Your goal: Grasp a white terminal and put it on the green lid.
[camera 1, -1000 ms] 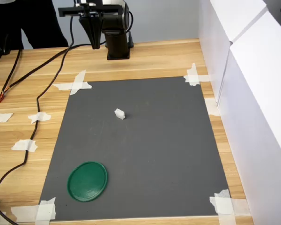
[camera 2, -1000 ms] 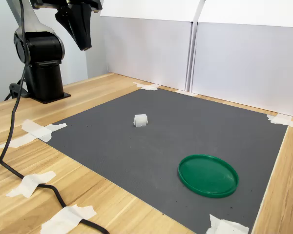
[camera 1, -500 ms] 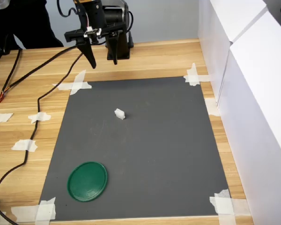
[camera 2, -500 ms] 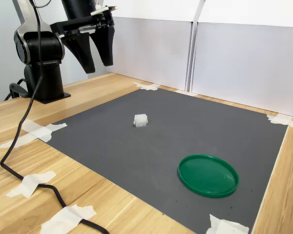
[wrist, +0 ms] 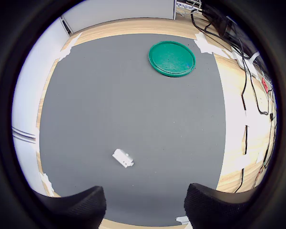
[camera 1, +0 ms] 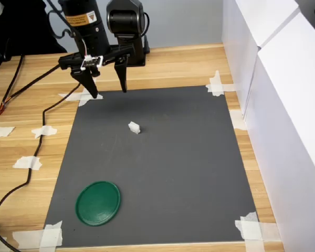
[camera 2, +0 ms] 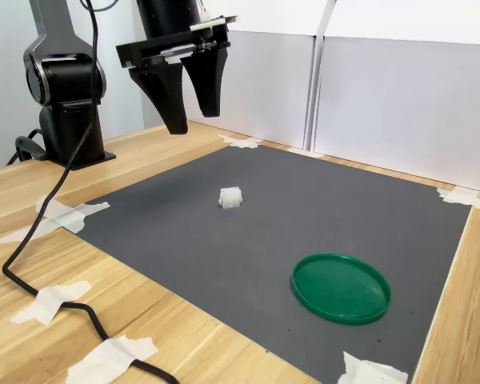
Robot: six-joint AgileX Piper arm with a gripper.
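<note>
Since the earlier frame the gripper (camera 1: 109,88) has been lowered toward the white terminal (camera 1: 134,127), fingers (camera 2: 207,90) spread empty, readied for grasping.

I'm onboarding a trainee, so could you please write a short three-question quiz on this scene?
1. True or false: the gripper is shut on the terminal.
2. Multiple choice: in the first exterior view, the lid lies at which part of the mat? A) near left corner B) far right corner C) centre
3. Fill in: the terminal rests on the ____, apart from the lid.

Key: 1. False; the jaws are open above the mat's far edge, and the terminal lies on the mat. 2. A. 3. mat.
</note>
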